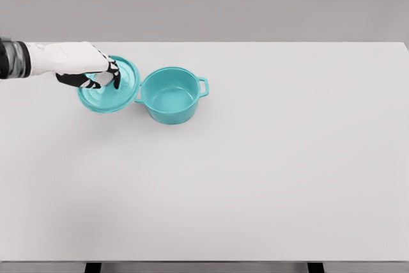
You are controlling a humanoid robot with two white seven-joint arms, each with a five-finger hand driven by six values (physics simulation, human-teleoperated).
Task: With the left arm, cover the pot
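Observation:
A teal pot [170, 94] stands open and upright on the white table [255, 171], left of the middle, with a handle on its right side. Its teal lid [112, 91] is held above the table just to the pot's left, almost touching it. My left hand [104, 77] reaches in from the left edge and sits over the lid's middle. Its dark fingers curl down around the lid's knob, which they hide. The lid looks to be lifted off the table.
Only the white tabletop surrounds the pot and lid. Its far edge runs behind them and its front edge lies at the bottom of the view.

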